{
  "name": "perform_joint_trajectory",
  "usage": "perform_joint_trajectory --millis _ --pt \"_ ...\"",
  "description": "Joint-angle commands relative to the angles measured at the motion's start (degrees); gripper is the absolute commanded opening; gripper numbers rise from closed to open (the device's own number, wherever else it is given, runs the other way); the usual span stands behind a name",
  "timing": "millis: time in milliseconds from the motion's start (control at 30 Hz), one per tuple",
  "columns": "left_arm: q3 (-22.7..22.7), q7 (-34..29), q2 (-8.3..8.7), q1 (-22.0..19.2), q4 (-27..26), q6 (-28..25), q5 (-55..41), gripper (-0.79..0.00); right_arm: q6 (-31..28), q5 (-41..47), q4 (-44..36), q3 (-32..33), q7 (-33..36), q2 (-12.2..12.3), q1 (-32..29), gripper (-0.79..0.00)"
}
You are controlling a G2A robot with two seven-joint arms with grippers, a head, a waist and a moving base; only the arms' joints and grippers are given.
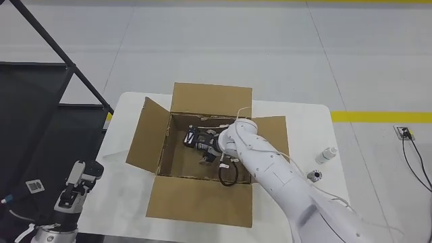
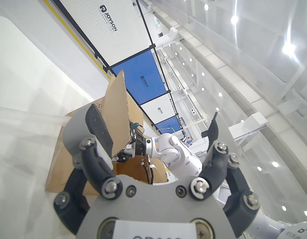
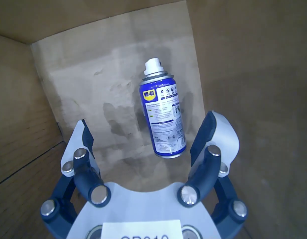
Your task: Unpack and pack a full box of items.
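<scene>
Left claw: the left claw (image 2: 154,123) sat off the surface's (image 1: 304,118) corner, at about 8 o'clock from the box. Its fingers were spread wide apart with nothing between them, and it pointed up past a box flap.

Cardboard box: the cardboard box (image 1: 165,145) stood in the middle of the surface with all four flaps folded outward.

Spray can: the blue spray can (image 3: 163,115) lay on its side on the box floor, near one side wall, with its white nozzle pointing away from the wrist. Nothing else was seen lying beside it.

Right claw: the right claw (image 3: 147,125) was down inside the box, above the can. Its fingers were apart, one on either side of the can's lower end, and had not closed on it. Whether a pad touched the can could not be told.

Small clear bottle: a small clear bottle (image 1: 327,154) lay on its side on the surface at 3 o'clock from the box, well apart from it.

Small round item: a small round item (image 1: 314,175) sat near the bottle, at about 4 o'clock from the box. It was too small to name.

Done, as judged: two items were already out, so the unpacking seemed well along.

Left, as judged: the can remained to be gripped and lifted out, and then everything had to be packed back in.
</scene>
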Motion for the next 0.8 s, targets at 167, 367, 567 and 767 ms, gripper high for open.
perform_joint_trajectory --millis 167,367,567,767 --pt "0.1 0.2 0.11 -0.8 0.4 0.7 -0.1 0.0 -1.9 -1.5 2.4 -1.2 0.9 -1.1 0.8 0.0" --pt "0.2 0.4 0.2 -1.3 0.8 1.2 -0.1 0.0 -3.4 -3.7 3.5 -3.1 1.2 -2.8 0.9 -0.105" --pt "0.2 0.5 0.3 -1.7 0.8 1.6 0.0 0.0 -3.0 -5.1 5.4 -4.2 0.8 -4.2 1.2 -0.462" --pt "0.5 0.4 0.38 -2.1 0.9 1.8 0.1 0.0 -2.6 -5.3 7.6 -4.4 -0.2 -5.1 1.6 -0.489"
